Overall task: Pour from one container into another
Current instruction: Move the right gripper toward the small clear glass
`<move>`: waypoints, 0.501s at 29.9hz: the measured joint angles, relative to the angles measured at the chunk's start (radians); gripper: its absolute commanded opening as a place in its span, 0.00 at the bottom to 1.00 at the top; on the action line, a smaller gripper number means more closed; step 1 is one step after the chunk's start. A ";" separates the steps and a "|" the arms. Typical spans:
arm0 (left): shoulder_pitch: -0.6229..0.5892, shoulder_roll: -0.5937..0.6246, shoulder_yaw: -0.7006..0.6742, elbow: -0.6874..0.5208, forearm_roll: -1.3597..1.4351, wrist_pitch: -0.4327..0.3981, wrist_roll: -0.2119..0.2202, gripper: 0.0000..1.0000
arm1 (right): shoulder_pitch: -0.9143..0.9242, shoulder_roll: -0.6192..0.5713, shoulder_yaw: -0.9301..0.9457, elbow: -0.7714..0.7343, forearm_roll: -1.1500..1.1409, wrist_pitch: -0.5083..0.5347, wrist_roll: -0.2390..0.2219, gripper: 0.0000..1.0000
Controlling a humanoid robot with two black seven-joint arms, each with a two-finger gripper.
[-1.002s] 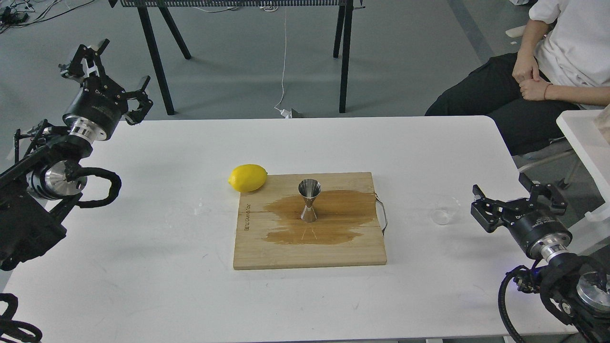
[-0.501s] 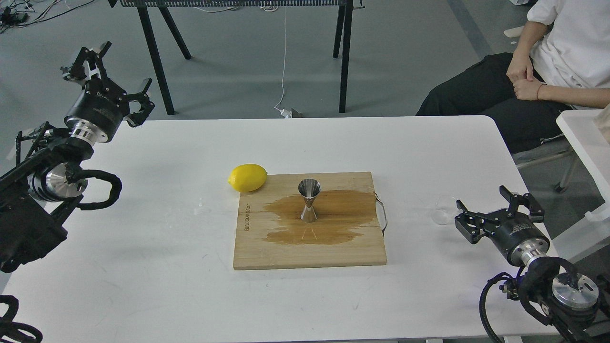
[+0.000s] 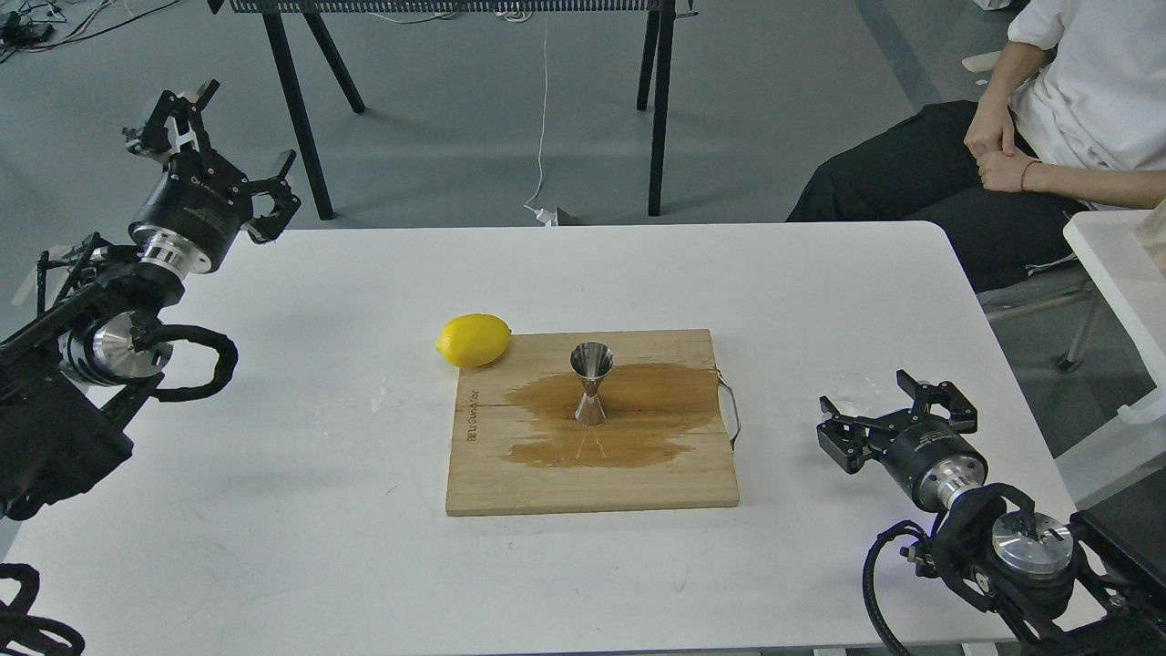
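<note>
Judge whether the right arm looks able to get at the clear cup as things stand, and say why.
Probably yes. The right gripper is open and sits just in front of the clear cup near the table's right edge, with nothing between them. The cup is faint, so contact cannot be told.

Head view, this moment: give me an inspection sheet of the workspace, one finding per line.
Surface: white table, small wet spots left of the cutting board.
Job's things: steel jigger upright on the board's dark wet stain; clear cup at the right gripper.
Clutter: lemon touching the board's far-left corner.
Grippers: right open, low beside the cup; left gripper open, raised, holding nothing.
Cables: white cord on the floor.
Surroundings: seated person, black stand legs.
</note>
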 measured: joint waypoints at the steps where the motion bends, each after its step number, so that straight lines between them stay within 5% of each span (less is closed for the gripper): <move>1: 0.000 0.000 0.000 0.000 0.000 0.000 0.000 0.99 | -0.001 0.000 0.000 -0.001 0.000 -0.001 0.000 0.99; 15: 0.004 -0.002 0.000 0.000 0.000 0.001 -0.004 0.99 | -0.016 0.034 0.009 -0.044 0.000 0.003 0.015 1.00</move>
